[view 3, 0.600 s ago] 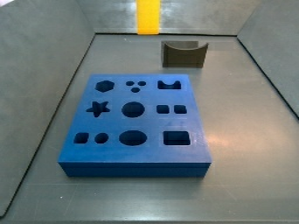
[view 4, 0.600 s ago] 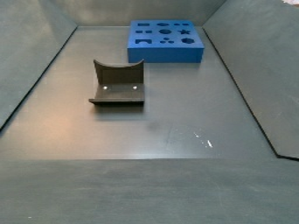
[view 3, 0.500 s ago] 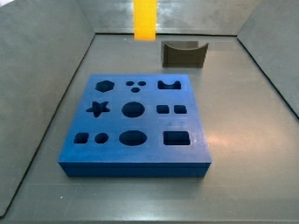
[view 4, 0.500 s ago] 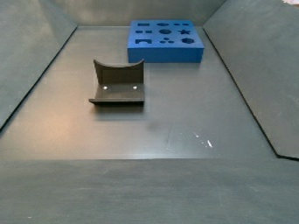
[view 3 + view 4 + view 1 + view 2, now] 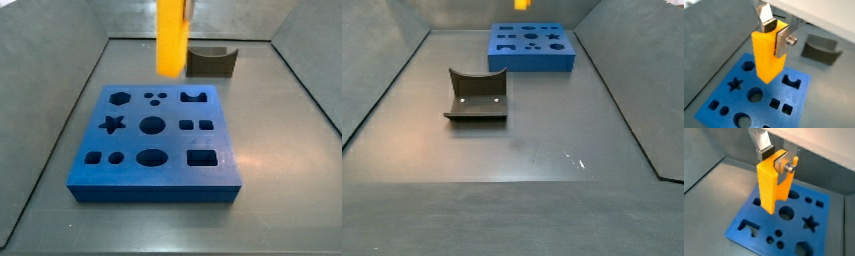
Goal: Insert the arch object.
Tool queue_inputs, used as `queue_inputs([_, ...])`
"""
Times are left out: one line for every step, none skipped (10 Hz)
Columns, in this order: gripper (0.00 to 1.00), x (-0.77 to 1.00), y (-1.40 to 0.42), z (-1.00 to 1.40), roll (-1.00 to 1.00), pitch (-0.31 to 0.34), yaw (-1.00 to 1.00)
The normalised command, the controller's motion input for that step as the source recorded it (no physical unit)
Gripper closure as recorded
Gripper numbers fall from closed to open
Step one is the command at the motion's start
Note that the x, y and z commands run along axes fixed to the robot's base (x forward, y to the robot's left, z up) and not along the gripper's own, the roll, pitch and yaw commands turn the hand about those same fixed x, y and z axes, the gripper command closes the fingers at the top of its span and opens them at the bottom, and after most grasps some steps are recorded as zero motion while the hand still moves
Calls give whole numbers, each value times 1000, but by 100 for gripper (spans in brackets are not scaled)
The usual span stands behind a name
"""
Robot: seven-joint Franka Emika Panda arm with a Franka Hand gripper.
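My gripper (image 5: pixel 775 34) is shut on the arch object (image 5: pixel 767 57), a long yellow-orange bar that hangs upright from the fingers. It shows in both wrist views, with the gripper (image 5: pixel 775 159) clamping the bar (image 5: pixel 769 185) near its upper end. The bar hangs above the blue board (image 5: pixel 801 95), apart from it. In a side view the bar (image 5: pixel 174 40) hangs over the board's far edge (image 5: pixel 154 190), and the gripper is above that frame. The arch-shaped hole (image 5: pixel 198 96) lies at the board's far right. Only the bar's tip (image 5: pixel 520 4) shows in a side view.
A dark olive-grey block with a curved scoop (image 5: pixel 210 62) stands on the floor beyond the board; it also shows in a side view (image 5: pixel 477 95) and a wrist view (image 5: pixel 822 50). Grey walls slope up around the floor. The board (image 5: pixel 529 60) holds several other shaped holes.
The bar has come down and nearer the board's far edge, showing much longer in a side view. Its tip has entered the top of a side view.
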Motion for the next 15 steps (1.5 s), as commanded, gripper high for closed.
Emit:
queue_inputs([100, 426, 254, -106, -100, -130, -734])
queue_inputs([100, 463, 297, -40, -136, -157, -691])
queue_inputs([100, 466, 306, -31, -140, -159, -683])
queue_inputs([100, 457, 286, -43, -113, -141, -706])
queue_inputs([100, 409, 226, -131, -36, -74, -780])
queue_inputs([100, 200, 114, -211, 0, -34, -960])
queue_inputs([100, 60, 29, -254, 0, -24, -1000])
queue_inputs([100, 0, 0, -297, 10, -11, -1000])
queue_inputs([100, 0, 0, -309, 21, -4, -1000])
queue_inputs([100, 0, 0, -331, 37, 0, -1000])
queue_inputs([100, 0, 0, -343, 44, 0, -1000])
queue_inputs([100, 0, 0, -349, 49, 0, -1000])
queue_inputs([100, 0, 0, -351, 51, 0, -1000])
queue_inputs([100, 0, 0, -340, 100, 0, -1000])
queue_inputs([100, 0, 0, -337, 106, 0, -1000])
